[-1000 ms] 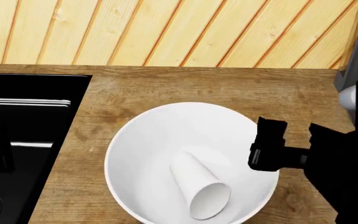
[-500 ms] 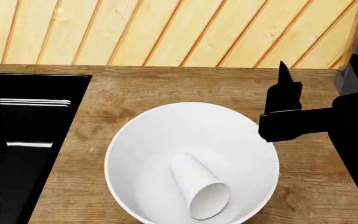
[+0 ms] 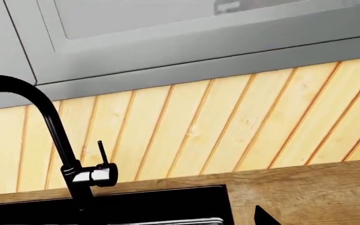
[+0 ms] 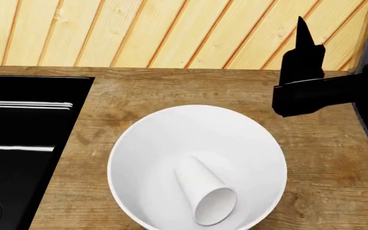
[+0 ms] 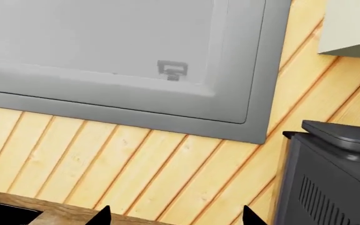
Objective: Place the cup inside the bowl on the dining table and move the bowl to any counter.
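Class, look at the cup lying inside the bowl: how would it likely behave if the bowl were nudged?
The cup lies on its side on the bowl's smooth curved floor, so it would probably roll. Being tapered, it would likely curve rather than roll straight. The bowl's deep walls should keep it in.

text: none legible | labels: none | brands: none | numbers: none | signs: none
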Tool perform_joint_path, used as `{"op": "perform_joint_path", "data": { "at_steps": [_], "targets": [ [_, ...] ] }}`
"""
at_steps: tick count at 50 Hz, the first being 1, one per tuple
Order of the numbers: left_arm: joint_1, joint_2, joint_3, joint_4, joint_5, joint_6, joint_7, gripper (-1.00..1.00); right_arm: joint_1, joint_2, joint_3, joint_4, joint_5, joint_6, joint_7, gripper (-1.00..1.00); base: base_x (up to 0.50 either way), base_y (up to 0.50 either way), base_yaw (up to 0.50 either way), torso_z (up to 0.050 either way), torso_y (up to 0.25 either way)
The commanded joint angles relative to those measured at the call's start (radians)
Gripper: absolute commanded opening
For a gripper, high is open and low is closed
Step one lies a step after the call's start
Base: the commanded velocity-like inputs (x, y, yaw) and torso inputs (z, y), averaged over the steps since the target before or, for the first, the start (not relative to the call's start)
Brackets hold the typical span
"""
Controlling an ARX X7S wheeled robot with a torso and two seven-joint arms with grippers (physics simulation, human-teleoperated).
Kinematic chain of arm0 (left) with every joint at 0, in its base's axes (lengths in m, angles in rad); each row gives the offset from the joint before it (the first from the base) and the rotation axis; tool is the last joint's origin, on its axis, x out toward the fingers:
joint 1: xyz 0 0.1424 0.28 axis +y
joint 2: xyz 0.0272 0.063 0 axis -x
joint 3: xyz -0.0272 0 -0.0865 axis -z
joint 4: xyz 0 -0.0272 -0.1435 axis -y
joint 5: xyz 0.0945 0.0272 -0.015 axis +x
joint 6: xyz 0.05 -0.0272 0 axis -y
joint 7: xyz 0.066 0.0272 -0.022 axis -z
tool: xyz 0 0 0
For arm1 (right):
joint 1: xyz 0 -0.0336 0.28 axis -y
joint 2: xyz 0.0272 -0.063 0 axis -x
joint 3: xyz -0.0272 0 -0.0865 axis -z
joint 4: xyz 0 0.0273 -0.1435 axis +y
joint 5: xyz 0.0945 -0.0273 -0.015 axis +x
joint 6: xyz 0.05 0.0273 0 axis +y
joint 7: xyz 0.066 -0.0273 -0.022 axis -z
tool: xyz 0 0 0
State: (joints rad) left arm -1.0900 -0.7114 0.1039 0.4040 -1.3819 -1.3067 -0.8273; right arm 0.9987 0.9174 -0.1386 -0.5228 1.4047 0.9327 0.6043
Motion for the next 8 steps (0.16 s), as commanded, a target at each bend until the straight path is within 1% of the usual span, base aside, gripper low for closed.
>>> {"op": "perform_joint_path", "data": {
  "at_steps": [1, 4, 8],
  "targets": [
    [-0.121, 0.003, 0.011, -0.017, -0.084, -0.062, -0.068, 1.0, 0.156, 0.015, -0.003, -0.008, 0.116, 0.063, 0.078, 1.0, 0.0, 0.0, 0.0, 0.0, 0.0],
    [-0.149, 0.002, 0.019, -0.027, -0.083, -0.066, -0.065, 1.0, 0.213, 0.011, -0.01, 0.01, 0.134, 0.078, 0.089, 1.0, 0.0, 0.0, 0.0, 0.0, 0.0],
    [-0.23, 0.002, 0.038, -0.068, -0.077, -0.079, -0.042, 1.0, 0.287, -0.01, -0.036, 0.052, 0.128, 0.099, 0.085, 1.0, 0.0, 0.0, 0.0, 0.0, 0.0]
  ]
}}
